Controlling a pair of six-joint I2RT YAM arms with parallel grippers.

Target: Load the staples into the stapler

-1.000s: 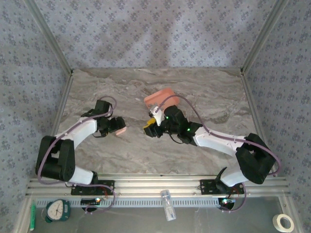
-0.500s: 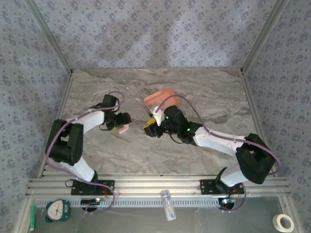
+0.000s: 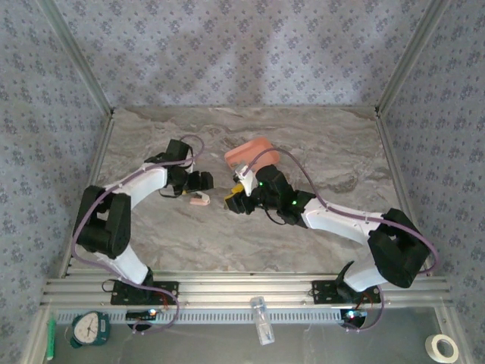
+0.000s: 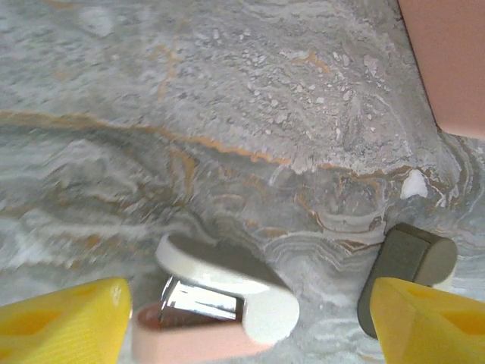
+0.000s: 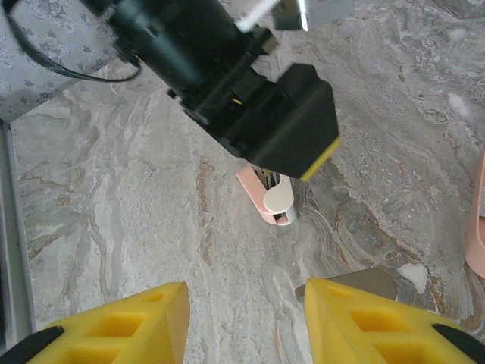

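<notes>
The stapler point(image 4: 220, 303) is small, with a pale pink base and a white arm hinged up off it, so a shiny metal channel shows. It lies on the marble table point(image 3: 151, 235) between the fingers of my left gripper point(image 4: 250, 296), which is open; there is a clear gap to the right finger point(image 4: 432, 318). From above, the stapler point(image 3: 199, 200) sits just below the left gripper point(image 3: 201, 182). My right gripper point(image 5: 244, 296) is open and empty, a short way from the stapler point(image 5: 273, 199), and faces it from the right point(image 3: 233, 200). The staples are out of view.
A salmon-pink tray point(image 3: 250, 150) stands behind the right gripper, its edge also in the left wrist view point(image 4: 451, 61). A small white fleck point(image 5: 413, 277) lies on the table. Metal posts and patterned walls enclose the table; a rail point(image 3: 242, 292) runs along the near edge.
My left arm has swung right and away from its base, and the stapler has shifted right with it towards the right gripper. The right arm has not moved.
</notes>
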